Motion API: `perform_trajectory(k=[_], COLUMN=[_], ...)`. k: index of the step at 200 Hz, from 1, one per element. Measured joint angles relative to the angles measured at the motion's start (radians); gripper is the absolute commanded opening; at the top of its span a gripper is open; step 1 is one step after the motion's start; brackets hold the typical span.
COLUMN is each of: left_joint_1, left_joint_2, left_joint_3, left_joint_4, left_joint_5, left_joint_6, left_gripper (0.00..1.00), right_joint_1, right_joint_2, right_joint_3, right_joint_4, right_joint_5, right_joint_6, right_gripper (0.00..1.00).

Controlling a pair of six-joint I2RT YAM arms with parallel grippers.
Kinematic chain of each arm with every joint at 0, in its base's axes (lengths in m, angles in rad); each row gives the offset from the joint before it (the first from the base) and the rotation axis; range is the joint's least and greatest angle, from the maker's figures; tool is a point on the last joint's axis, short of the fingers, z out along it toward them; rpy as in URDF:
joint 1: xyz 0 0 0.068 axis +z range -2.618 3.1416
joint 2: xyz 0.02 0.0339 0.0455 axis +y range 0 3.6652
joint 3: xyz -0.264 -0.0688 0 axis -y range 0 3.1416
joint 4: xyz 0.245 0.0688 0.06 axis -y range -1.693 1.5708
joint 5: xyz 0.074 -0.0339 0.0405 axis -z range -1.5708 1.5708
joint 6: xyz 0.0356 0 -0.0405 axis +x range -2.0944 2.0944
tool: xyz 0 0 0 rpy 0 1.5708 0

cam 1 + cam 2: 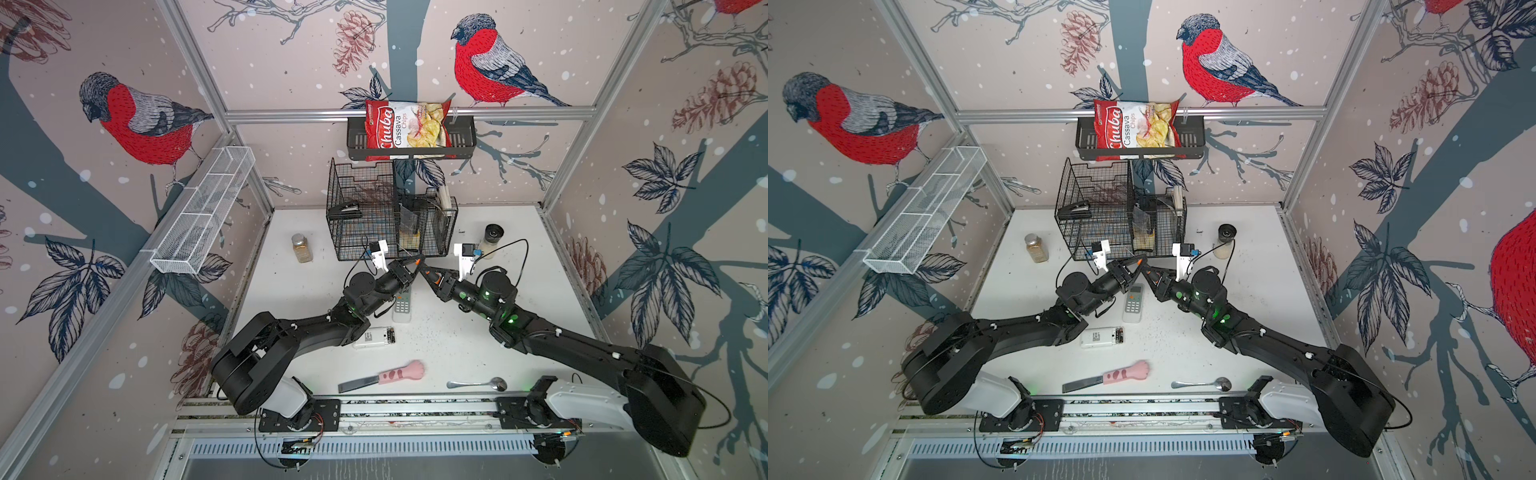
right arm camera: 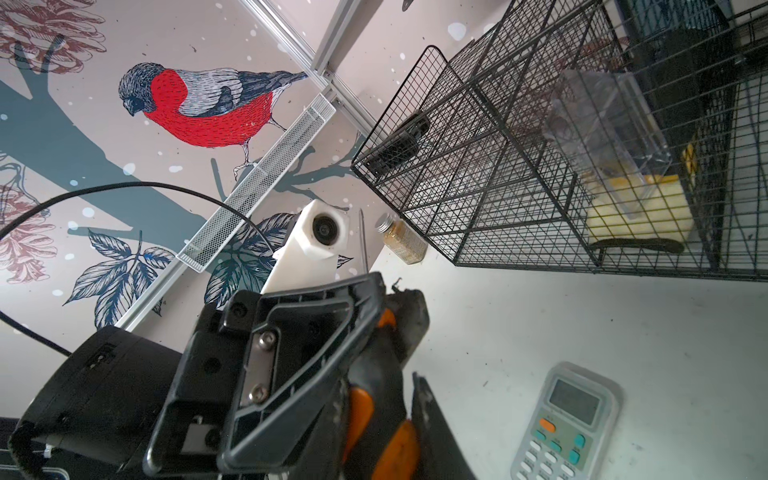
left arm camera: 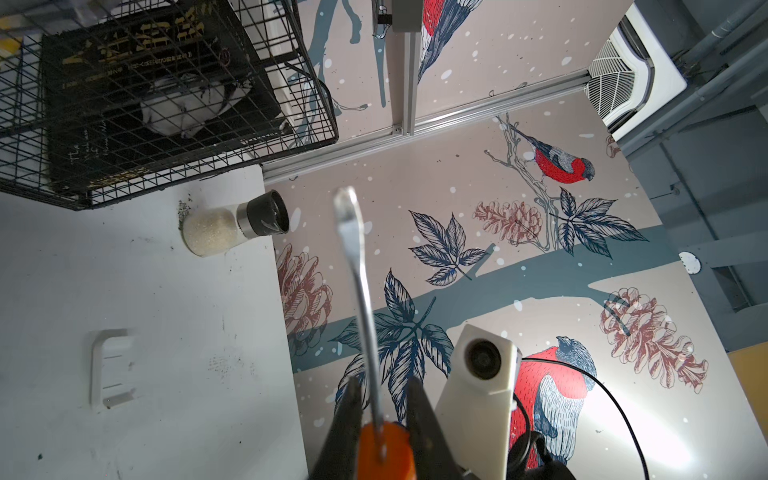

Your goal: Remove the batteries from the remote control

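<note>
- Batteries sit in the open bay at one end of the face-down remote, low on the worktop and just beside the left forearm. They show in both top views. None is out yet, by my reading.
- Second remote lies keypad up, almost beneath the two end effectors.
- Screwdriver is up in the air, well apart from the bay.
- Left end effector is clenched on the front of the orange handle. The shaft runs out past its fingertips toward the basket.
- Right end effector has its jaws astride the rear of the same handle. In the right wrist view a sliver of light shows beside one finger, so I cannot tell whether it grips firmly.
- This reads as a mid-air handover of the tool; the prying step has not begun.
- Risk: if the left lets go before the right has bitten, the screwdriver drops onto the keypad-up remote or the worktop and may roll off.
- Risk: a hold far back on the handle leaves a long lever, so the blade could droop or twist in the jaws.
- Risk: the tip stands near the basket wires, and a careless swing could snag it.
- Risk: the two end effectors are nearly touching, and a small misjudged move could knock them together.
- Later risk: the face-down remote lies loose, so prying may slide it or flick a battery away to roll.
</note>
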Motion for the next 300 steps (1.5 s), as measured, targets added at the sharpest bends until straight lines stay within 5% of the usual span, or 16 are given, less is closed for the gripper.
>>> perform_trajectory(k=[66, 136, 195, 244, 300], left_joint_1=[-0.001, 0.006, 0.032, 0.108, 0.265], left_joint_2=[-0.011, -0.090, -0.206, -0.421, -0.552], left_joint_3=[-0.023, -0.031, -0.097, -0.138, -0.145], left_joint_4=[0.002, -0.134, -0.280, -0.574, -0.999], left_joint_5=[0.000, -0.022, -0.041, -0.082, -0.089], left_joint_6=[-0.003, 0.088, 0.161, 0.247, 0.396], left_gripper=[0.00, 0.40, 0.52, 0.53, 0.58], right_joint_1=[0.003, 0.001, 0.002, 0.029, 0.196], right_joint_2=[-0.016, -0.055, -0.111, -0.154, -0.163], right_joint_3=[0.013, 0.057, 0.048, 0.059, 0.100], right_joint_4=[-0.069, -0.212, -0.317, -0.484, -0.787], right_joint_5=[-0.002, 0.026, 0.059, 0.061, 0.097], right_joint_6=[-0.034, -0.093, -0.111, -0.135, -0.126], right_gripper=[0.00, 0.00, 0.00, 0.00, 0.00])
